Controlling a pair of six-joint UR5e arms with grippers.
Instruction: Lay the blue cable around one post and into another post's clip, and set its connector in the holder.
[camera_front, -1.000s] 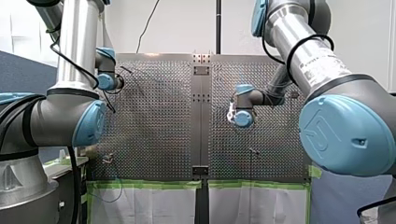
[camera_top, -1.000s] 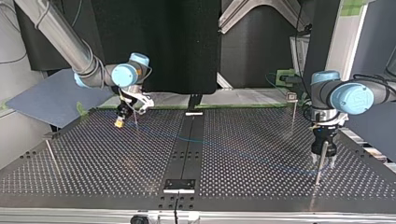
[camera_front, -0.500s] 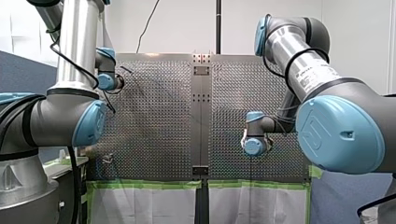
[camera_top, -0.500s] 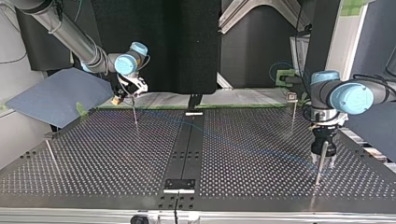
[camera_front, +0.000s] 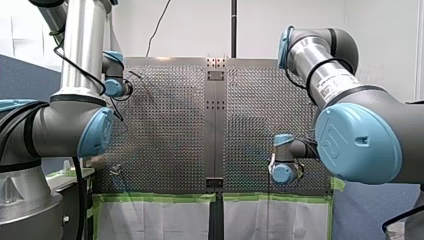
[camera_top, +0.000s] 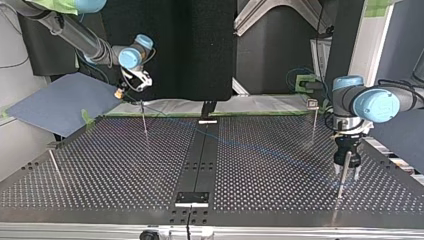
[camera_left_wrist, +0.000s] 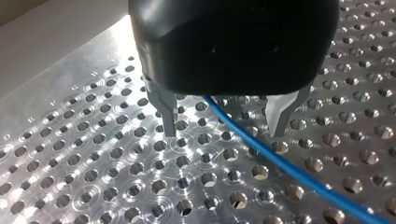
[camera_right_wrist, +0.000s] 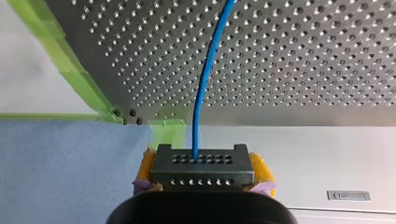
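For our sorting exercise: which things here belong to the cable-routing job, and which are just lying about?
Part of the job:
blue cable
black connector, held in my right hand
my open left hand, astride the cable
upright posts on the table

Just lying about:
green tape along the table edge
blue sheet beside the table

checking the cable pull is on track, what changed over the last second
Moved: my right arm carried the connector, clamped in its jaws, away from the top view's camera and beyond the far edge of the table, with the blue cable trailing behind. Unchanged: my left arm stayed by its post, jaws open astride the cable.
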